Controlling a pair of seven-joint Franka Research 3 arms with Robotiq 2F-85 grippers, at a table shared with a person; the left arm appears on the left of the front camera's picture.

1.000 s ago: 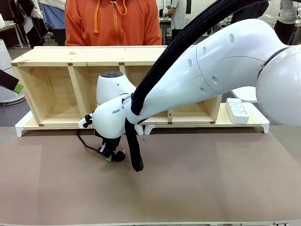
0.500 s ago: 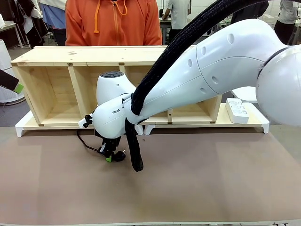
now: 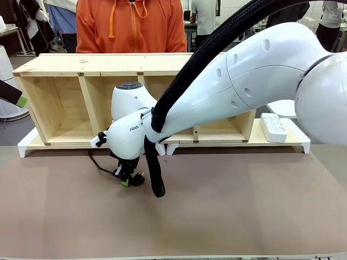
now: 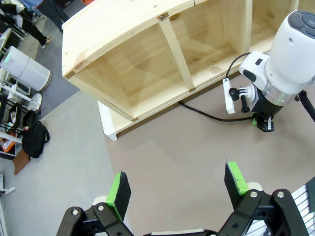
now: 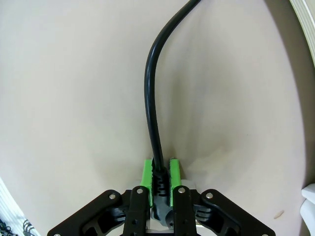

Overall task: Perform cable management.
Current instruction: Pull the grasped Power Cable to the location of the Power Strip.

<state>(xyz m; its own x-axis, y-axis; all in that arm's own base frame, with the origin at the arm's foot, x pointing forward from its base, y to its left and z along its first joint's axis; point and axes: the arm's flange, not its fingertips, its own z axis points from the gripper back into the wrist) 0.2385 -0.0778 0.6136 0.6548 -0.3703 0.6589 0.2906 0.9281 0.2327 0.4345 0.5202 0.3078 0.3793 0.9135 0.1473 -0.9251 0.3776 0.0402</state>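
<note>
The cable point(image 3: 98, 163) is a thin black cord lying on the brown table in front of the wooden shelf. My right gripper point(image 3: 126, 177) is low over the table left of centre, shut on the cable's plug end point(image 3: 139, 178). In the right wrist view the cable point(image 5: 150, 98) runs up and away from between the green pads point(image 5: 143, 176) of my right gripper point(image 5: 158, 178). My left gripper point(image 4: 177, 184) hangs high above the table's left part, open with nothing between its fingers. From there the cable point(image 4: 204, 115) leads out from under the shelf to the right gripper point(image 4: 265, 122).
A long wooden shelf point(image 3: 108, 64) with open compartments stands across the back of the table. A white power strip point(image 3: 274, 126) lies at its right end. A person in an orange hoodie point(image 3: 130, 24) stands behind it. The right arm's thick braided hose point(image 3: 154, 173) hangs beside the gripper.
</note>
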